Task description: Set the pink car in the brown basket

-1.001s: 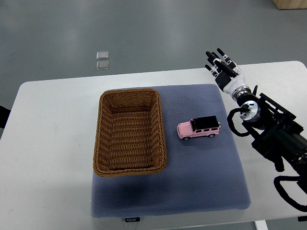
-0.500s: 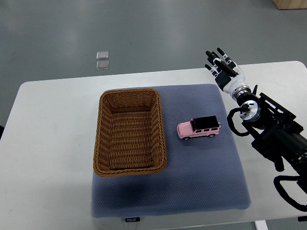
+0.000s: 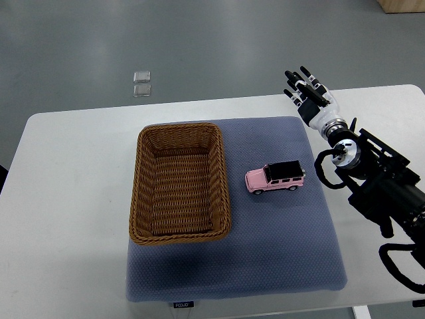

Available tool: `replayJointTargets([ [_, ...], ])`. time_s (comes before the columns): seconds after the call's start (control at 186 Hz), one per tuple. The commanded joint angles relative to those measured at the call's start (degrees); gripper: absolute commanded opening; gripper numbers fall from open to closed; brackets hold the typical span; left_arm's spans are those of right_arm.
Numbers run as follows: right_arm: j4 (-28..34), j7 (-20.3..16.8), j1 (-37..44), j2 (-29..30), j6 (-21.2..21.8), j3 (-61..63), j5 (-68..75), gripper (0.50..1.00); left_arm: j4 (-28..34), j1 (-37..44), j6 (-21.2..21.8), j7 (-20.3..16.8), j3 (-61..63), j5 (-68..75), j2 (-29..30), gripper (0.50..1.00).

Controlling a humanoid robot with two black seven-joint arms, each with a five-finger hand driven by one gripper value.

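A pink toy car (image 3: 275, 178) with a black roof stands on the blue-grey mat (image 3: 279, 252), just right of the brown wicker basket (image 3: 142, 186). The basket holds nothing. My right hand (image 3: 304, 89) is open with fingers stretched out, holding nothing, at the table's far right edge, well behind and to the right of the car. Its arm (image 3: 372, 179) runs in from the right edge. The left arm is out of view.
The mat lies on a white table (image 3: 66, 199). Two small clear squares (image 3: 141, 83) lie on the grey floor beyond the table. A dark shape (image 3: 2, 174) shows at the left edge.
The dark shape at the left edge has drawn back a little. The right hand, car and basket have not moved.
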Motion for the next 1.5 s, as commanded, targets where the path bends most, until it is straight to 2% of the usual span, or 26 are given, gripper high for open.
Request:
replayJointTargets([
  [0.0, 0.0, 0.0, -0.01, 0.0, -0.09, -0.02, 0.0, 0.909, -0.06, 0.0, 0.0, -0.07, 0.06, -0.01, 0.0, 1.0],
  [0.393, 2.81, -0.09, -0.53, -1.67, -0.52, -0.37, 0.09, 0.909, -0.06, -0.09, 0.0, 0.01, -0.02, -0.01, 0.0, 1.0],
  [0.581, 12.83, -0.09, -0.27, -6.76, -7.82, -2.74, -2.98, 0.909, -0.06, -0.09, 0.0, -0.07, -0.02, -0.01, 0.0, 1.0],
  [0.694, 16.44, -0.18, 0.61, -9.14, -9.49, -6.7, -8.09, 0.909, -0.06, -0.09, 0.0, 0.01, -0.02, -0.01, 0.0, 1.0],
  [0.888, 21.36, -0.88, 6.58, -16.78, -7.91, -19.35, -16.7, 0.909, -0.06, -0.09, 0.0, 0.01, -0.02, -0.01, 0.0, 1.0],
  [1.151, 37.97, -3.16, 19.24, -29.35, -2.9, -42.03, -28.48, 0.909, -0.06, -0.09, 0.0, 0.01, -0.02, -0.01, 0.0, 1.0],
  [1.329, 46.4, -9.49, 29.17, -33.48, 0.79, -55.38, -38.14, 0.907, -0.06, -0.09, 0.0, 0.01, 0.06, -0.01, 0.0, 1.0],
  [1.496, 48.43, -13.71, 33.3, -34.36, 2.99, -63.3, -39.73, 0.905, -0.06, -0.09, 0.0, 0.01, -0.02, -0.01, 0.0, 1.0],
])
